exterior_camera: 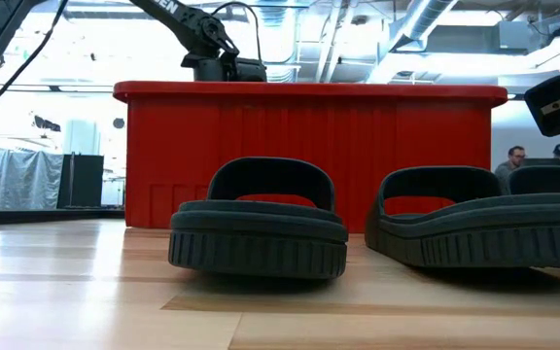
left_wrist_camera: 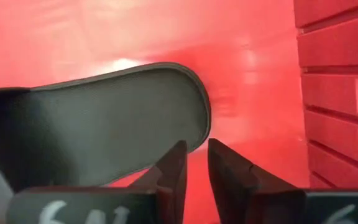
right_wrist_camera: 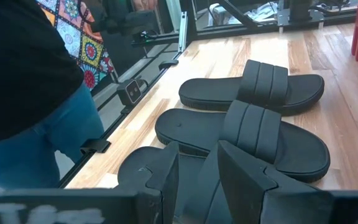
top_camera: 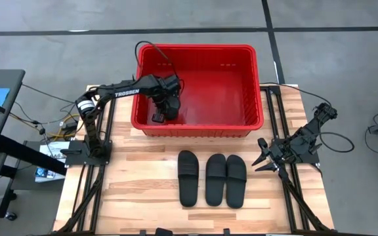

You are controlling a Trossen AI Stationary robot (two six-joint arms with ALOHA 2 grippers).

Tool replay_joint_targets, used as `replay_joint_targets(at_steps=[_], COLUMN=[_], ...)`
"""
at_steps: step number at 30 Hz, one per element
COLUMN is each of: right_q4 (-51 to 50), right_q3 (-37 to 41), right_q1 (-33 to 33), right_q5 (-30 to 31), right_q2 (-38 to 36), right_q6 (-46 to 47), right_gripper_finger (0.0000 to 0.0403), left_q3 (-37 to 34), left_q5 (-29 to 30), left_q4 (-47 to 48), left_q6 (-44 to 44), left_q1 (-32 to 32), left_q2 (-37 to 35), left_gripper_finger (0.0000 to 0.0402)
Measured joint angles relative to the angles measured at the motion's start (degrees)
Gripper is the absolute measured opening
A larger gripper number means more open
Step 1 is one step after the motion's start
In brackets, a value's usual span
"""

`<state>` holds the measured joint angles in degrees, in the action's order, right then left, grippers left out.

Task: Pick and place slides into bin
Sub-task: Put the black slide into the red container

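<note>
My left gripper (top_camera: 162, 115) is down inside the red bin (top_camera: 195, 47), near its left wall. In the left wrist view (left_wrist_camera: 196, 163) its fingers stand a narrow gap apart with only red floor between them. One black slide (left_wrist_camera: 104, 118) lies in the bin beside them, footbed side showing. Three more black slides (top_camera: 188, 177) (top_camera: 215, 178) (top_camera: 236, 178) lie side by side on the wooden table in front of the bin, soles down. My right gripper (top_camera: 262, 157) waits open at the table's right edge, and its wrist view (right_wrist_camera: 197, 163) shows these slides (right_wrist_camera: 253, 93). My left gripper has nothing between its fingers. The rounded end of the slide's sole (left_wrist_camera: 194, 134) passes right beside the outer side of one finger (left_wrist_camera: 178, 165); I cannot tell whether they touch.
The bin's ribbed wall (left_wrist_camera: 334, 93) stands close beside my left gripper. In the low view three slides (exterior_camera: 259, 228) (exterior_camera: 474, 224) stand before the bin's front wall (exterior_camera: 309, 136). A person in a dark top and jeans (right_wrist_camera: 23, 93) stands beyond the table's near edge.
</note>
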<state>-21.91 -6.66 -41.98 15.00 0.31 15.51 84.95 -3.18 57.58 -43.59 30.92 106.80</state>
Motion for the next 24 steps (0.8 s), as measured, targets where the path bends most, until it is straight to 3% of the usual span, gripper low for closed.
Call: replay_joint_targets(at_steps=[5, 13, 24], right_q4=[0.00, 0.00, 0.00], right_q3=[-0.01, 0.00, -0.01], right_q1=[0.00, -0.01, 0.00], right_q5=[0.00, 0.00, 0.00], right_q2=[-0.02, 0.01, -0.01], right_q6=[0.00, 0.00, 0.00], right_gripper_finger=[0.0103, 0.0103, 0.0103], left_q3=[0.00, 1.23, 14.83], left_q5=[0.79, 7.04, 13.23], left_q4=[-0.02, 2.35, 10.40], left_q6=[0.44, 1.38, 1.11], left_q1=[0.00, -0.26, -2.60], left_q2=[0.00, 0.04, 0.07], left_gripper_finger=[0.0099, 0.0169, 0.0181])
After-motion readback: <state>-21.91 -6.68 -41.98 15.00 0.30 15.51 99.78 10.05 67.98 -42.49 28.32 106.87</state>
